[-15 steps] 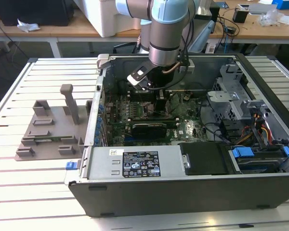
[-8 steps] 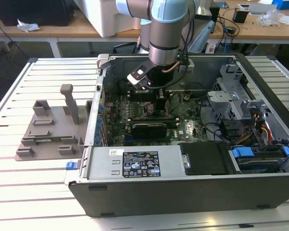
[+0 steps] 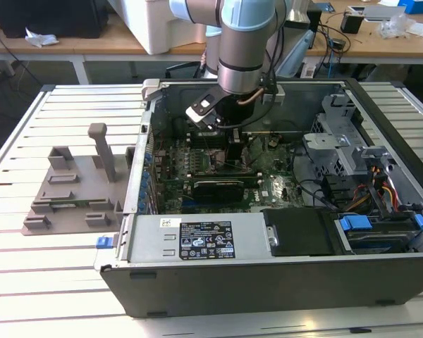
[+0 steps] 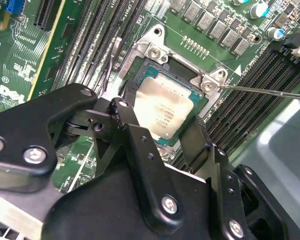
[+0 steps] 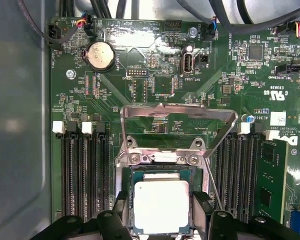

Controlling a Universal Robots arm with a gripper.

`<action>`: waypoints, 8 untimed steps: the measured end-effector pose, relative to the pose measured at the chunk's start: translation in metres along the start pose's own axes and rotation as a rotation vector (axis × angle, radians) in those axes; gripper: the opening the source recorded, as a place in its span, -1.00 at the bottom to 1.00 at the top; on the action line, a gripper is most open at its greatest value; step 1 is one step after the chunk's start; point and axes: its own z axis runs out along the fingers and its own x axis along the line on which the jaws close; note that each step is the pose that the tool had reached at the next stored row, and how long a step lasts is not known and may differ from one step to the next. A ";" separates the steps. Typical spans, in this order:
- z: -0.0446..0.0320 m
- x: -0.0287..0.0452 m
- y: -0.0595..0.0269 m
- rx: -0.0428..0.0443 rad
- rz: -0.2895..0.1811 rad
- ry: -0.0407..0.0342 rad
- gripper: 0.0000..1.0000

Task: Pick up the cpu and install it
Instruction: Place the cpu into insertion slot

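A table of pale aluminium slats (image 3: 56, 282) carries a big dark grey open computer case (image 3: 268, 289). On the exterior view's left of the case stands a grey plastic fixture plate with upright blocks (image 3: 63, 190). The silver and blue robot arm (image 3: 243, 49) reaches down from above into the case, and its black gripper (image 3: 236, 151) is low over the green motherboard (image 3: 197, 162).

In both wrist views the motherboard (image 5: 155, 85) shows long black memory slots (image 5: 82, 175) on both sides of the dark square socket with a metal frame (image 5: 160, 159), and the thin wire-like metal bracket of the socket (image 5: 180, 110) is folded back. A round silver coin battery (image 5: 100, 55) sits near the board's edge.

The cpu (image 4: 162, 110), a small flat square chip with a silvery-grey metal top, is inside the socket frame (image 4: 155, 50). The 2 black fingers (image 4: 127, 125) of the gripper (image 4: 160, 125) are at 2 opposite sides of the cpu (image 5: 161, 205), but it is not yet clamped on the chip. The chip seems to lie already in the socket, but I cannot say if it is fully seated.
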 end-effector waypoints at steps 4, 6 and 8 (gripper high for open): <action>0.0014 -0.0003 0.0001 0.0000 0.000 -0.0007 0.23; 0.0018 -0.0009 0.0003 -0.0001 0.000 -0.0008 0.23; 0.0020 -0.0027 0.0002 0.0000 0.000 -0.0008 0.23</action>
